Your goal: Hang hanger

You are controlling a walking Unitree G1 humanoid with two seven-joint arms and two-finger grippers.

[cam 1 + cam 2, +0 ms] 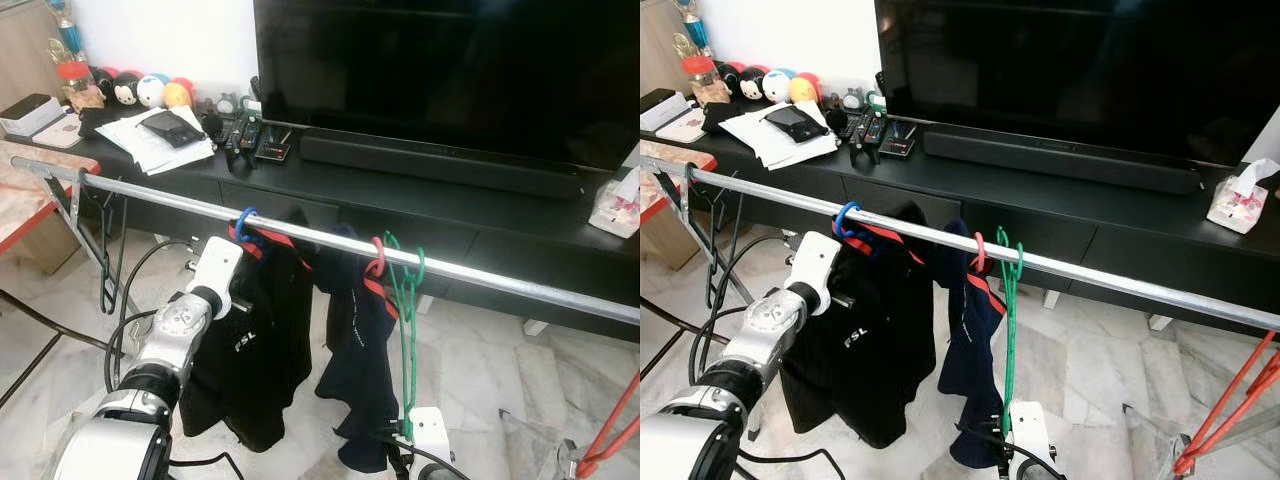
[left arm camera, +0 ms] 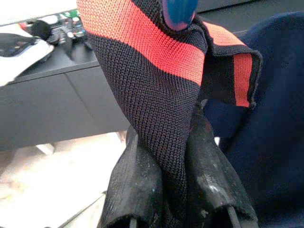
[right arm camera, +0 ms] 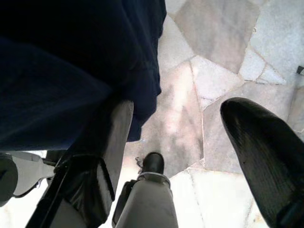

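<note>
The metal rail (image 1: pixel 480 270) is running across the scene in front of the TV cabinet (image 1: pixel 500 215). Its stretch to the right of the green hanger (image 1: pixel 405 330) is lying bare, offering open room above the marble floor (image 1: pixel 480 370). Left of that, the navy garment (image 1: pixel 355 350) and black jacket (image 1: pixel 250 350) are crowding the rail, hanging close together. Further left, past the blue hook (image 1: pixel 243 222), the rail is running bare again until dark hangers (image 1: pixel 105 250) near the rack's end.

The left arm (image 1: pixel 165 340) was silver, round-jointed metal ending in a white wrist block (image 1: pixel 218 265); glossy black, scuffed pincer fingers (image 2: pixel 135 190) showed from the wrist.
</note>
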